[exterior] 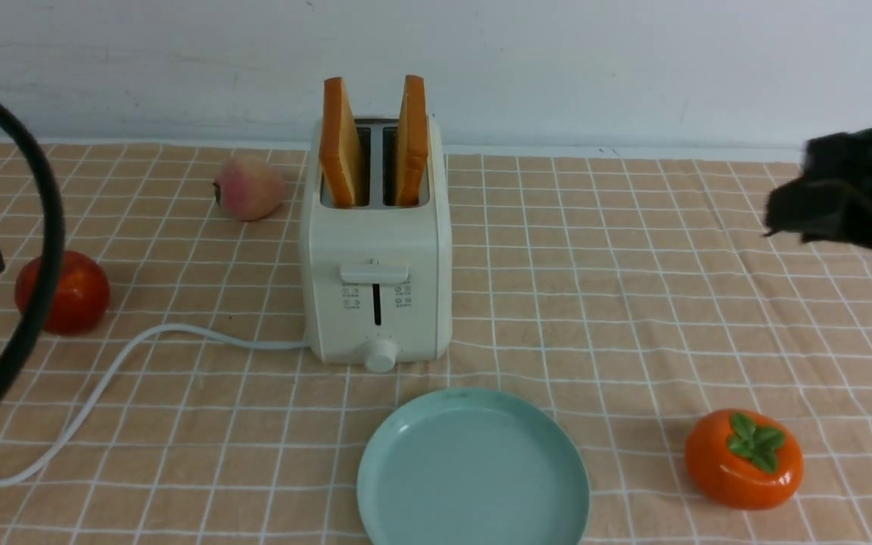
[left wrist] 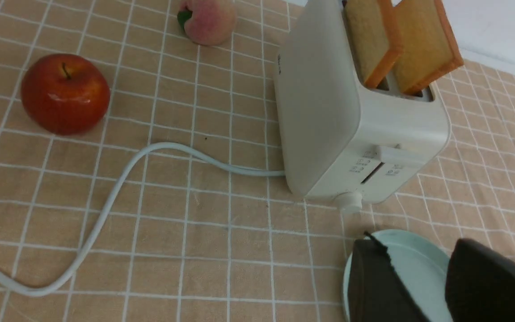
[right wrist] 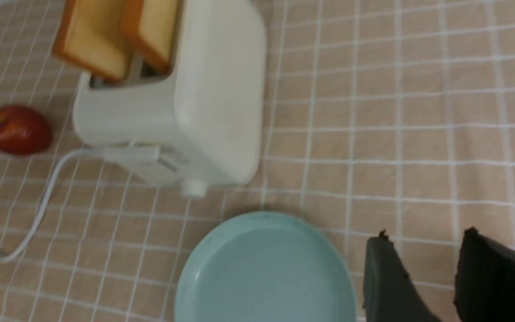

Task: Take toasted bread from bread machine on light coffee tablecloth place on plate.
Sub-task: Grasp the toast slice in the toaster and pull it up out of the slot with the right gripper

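toasted bread [exterior: 339, 144] standing up in the bread machine [exterior: 375, 250] slots, plate [exterior: 474, 469] right in front on the tablecloth [exterior: 595, 265], left hand [left wrist: 414, 250] and right hand [right wrist: 425, 237] both released, gripping nothing

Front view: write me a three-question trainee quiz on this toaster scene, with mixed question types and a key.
1. How many slices of toasted bread stand in the bread machine?
2. True or false: one slice already lies on the plate.
3. The persimmon lies on the plate's: A) robot's left, B) robot's right, C) far side.
Key: 1 two; 2 false; 3 B.
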Robot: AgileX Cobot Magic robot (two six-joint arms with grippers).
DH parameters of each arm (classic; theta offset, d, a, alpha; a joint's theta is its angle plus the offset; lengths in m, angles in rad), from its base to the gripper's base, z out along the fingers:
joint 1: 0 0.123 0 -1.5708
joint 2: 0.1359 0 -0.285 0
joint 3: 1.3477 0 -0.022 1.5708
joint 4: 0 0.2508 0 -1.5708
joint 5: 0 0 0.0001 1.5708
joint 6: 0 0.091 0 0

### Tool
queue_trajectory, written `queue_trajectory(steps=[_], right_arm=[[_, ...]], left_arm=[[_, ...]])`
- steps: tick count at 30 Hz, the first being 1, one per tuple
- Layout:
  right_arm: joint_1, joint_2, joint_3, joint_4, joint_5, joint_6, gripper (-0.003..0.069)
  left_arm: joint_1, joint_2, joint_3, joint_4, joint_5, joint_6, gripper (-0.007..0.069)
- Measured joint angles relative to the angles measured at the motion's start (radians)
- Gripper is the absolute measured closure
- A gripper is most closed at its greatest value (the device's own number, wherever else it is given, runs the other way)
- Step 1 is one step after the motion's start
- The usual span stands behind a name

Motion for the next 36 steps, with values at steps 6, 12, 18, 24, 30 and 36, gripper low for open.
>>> queue_trajectory(steps=[6, 12, 18, 24, 30, 36], right_arm=[[0.123, 0.269, -0.262, 0.027, 0.014, -0.063, 0.0365], [0.218, 0.565, -0.624, -0.001, 0.032, -0.037, 0.0236], [0.236, 0.8, -0.848, -0.094, -0.006, 0.07, 0.0195], [0.235, 0.946, -0.902, -0.145, -0.104, 0.146, 0.0217], [0.236, 0.943, -0.905, -0.151, -0.115, 0.148, 0.0519], [0.236, 0.851, -0.917, -0.185, -0.072, 0.14, 0.0541]], left_arm=[[-0.099, 0.001, 0.0, 0.074, 0.013, -0.011, 0.0386], [-0.106, 0.009, 0.0, 0.084, 0.044, -0.089, 0.0386], [-0.106, 0.009, 0.0, 0.088, 0.046, -0.097, 0.0386], [-0.106, 0.009, 0.0, 0.089, 0.047, -0.098, 0.0386], [-0.106, 0.009, 0.0, 0.089, 0.053, -0.098, 0.0386], [-0.106, 0.009, 0.0, 0.089, 0.064, -0.098, 0.0386]])
